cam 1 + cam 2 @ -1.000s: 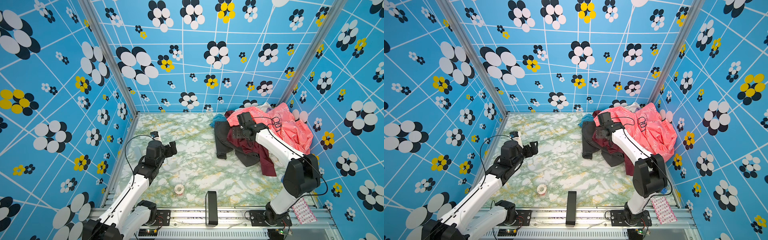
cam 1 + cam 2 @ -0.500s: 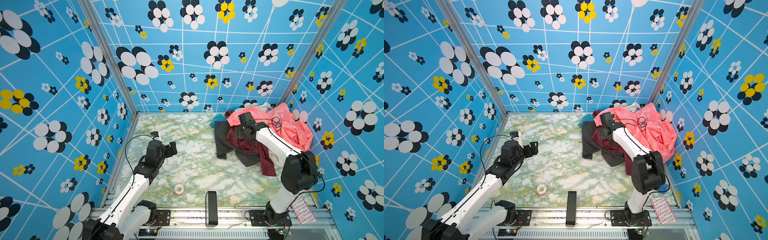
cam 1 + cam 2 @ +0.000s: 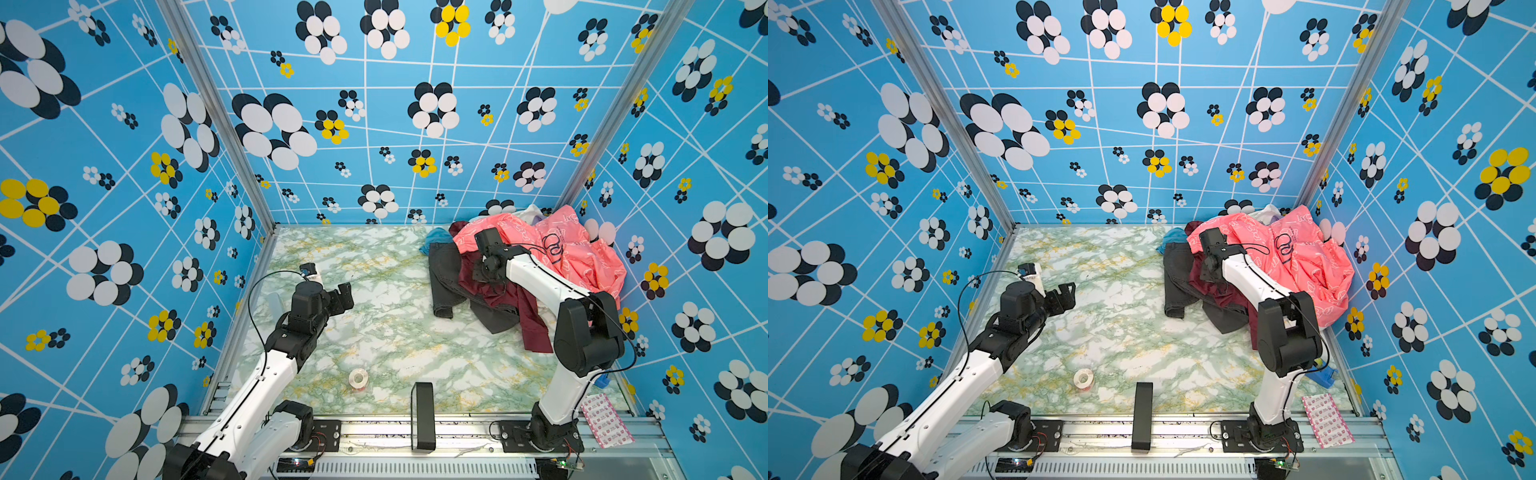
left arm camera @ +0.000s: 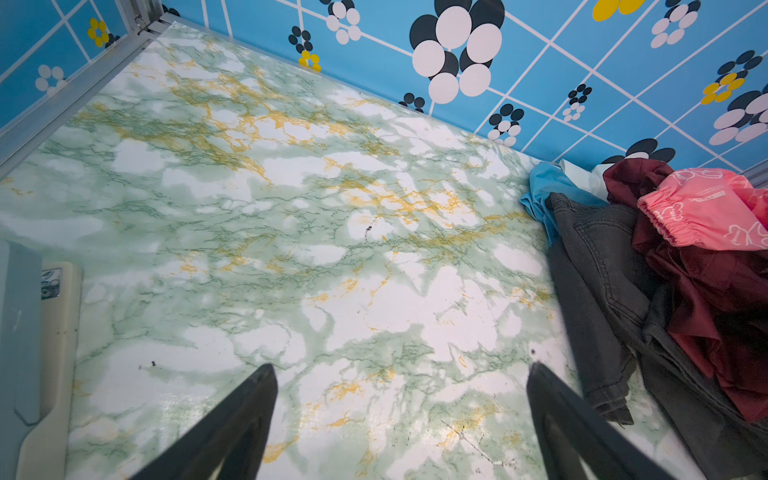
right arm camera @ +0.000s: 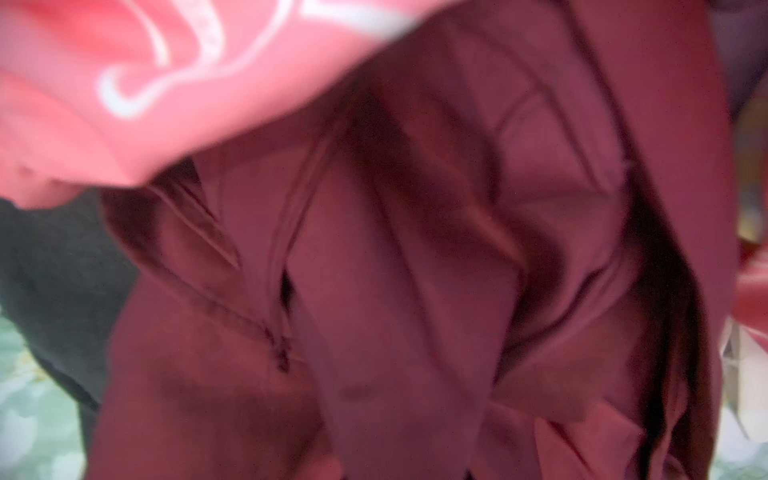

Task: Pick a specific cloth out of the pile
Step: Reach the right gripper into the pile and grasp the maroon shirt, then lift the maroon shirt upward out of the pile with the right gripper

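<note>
The pile [image 3: 573, 249] [image 3: 1308, 257] lies in the back right corner, with a pink printed jacket on top. The cloth [image 3: 530, 320] [image 3: 1229, 297] [image 4: 715, 299] is dark maroon and drapes over a dark grey garment [image 3: 444, 274] [image 3: 1177, 282]. My right gripper [image 3: 484, 270] [image 3: 1208, 270] is pressed down into the cloth at the pile's front left. Its fingers are hidden; gathered folds of the cloth [image 5: 395, 270] fill the right wrist view. My left gripper [image 3: 345, 291] [image 3: 1065, 293] [image 4: 401, 370] hangs open over bare table at the left, empty.
A tape roll [image 3: 358, 378] [image 3: 1084, 379] lies near the front edge. A black upright block [image 3: 423, 415] stands at the front middle. A pink patterned packet [image 3: 604, 419] lies front right. A blue piece [image 3: 436, 239] pokes out behind the grey garment. Walls close three sides.
My right gripper has sunk a little into the maroon cloth and shut; before, it was open. The right elbow has shifted. The left arm has not moved.
</note>
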`<state>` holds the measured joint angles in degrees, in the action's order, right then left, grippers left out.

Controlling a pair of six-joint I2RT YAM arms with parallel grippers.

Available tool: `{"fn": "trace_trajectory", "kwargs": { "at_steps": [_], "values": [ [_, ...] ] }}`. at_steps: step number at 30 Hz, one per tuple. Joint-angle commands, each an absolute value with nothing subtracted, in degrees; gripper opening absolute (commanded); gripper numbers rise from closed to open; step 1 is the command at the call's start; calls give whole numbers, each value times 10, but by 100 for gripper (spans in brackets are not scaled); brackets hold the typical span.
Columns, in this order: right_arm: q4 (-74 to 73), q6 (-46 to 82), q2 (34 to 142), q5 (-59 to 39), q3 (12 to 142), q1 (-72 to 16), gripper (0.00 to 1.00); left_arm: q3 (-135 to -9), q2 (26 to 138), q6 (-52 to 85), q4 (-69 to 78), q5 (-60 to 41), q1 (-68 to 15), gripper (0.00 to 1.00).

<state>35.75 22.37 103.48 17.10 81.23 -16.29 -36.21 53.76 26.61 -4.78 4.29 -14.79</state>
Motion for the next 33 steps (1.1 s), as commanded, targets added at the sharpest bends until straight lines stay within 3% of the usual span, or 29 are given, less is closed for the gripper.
{"fn": "trace_trajectory", "kwargs": {
  "at_steps": [1,20,33],
  "values": [
    [371,228,983,190,807,-162,0,-372,530,272,-48,42,-154,95],
    [251,154,709,280,798,-162,0,-365,532,284,-29,32,-156,95],
    [98,89,634,329,784,-163,0,-366,535,286,-29,30,-159,95]
  ]
}}
